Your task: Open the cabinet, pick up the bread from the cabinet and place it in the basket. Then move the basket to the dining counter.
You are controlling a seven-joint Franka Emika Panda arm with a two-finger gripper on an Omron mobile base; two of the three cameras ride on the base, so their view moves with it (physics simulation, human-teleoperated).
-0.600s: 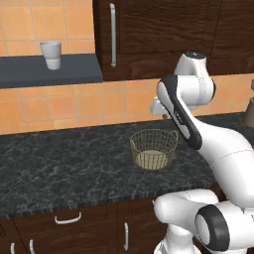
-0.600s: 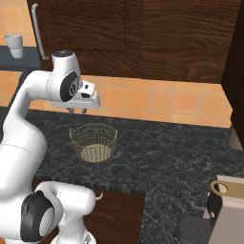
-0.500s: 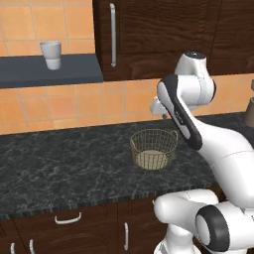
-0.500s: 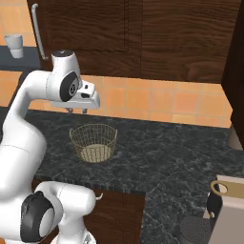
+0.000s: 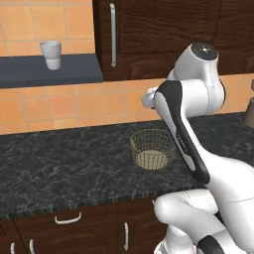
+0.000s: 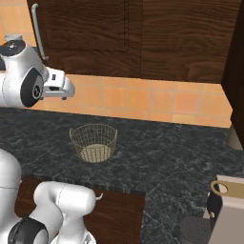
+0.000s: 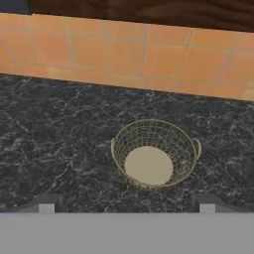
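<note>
Cabinet [image 5: 149, 34] door shut above the basket [image 5: 153, 149]; basket empty on the tabletop [image 5: 59, 163]. Fingers [image 7: 47, 204] spread, grasping nothing. All steps appear outstanding.

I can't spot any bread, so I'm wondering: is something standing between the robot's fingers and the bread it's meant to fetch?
Yes: the dark brown wood cabinet door is shut, silver bar handle untouched. The round wire-mesh basket sits empty on the black speckled counter.
</note>
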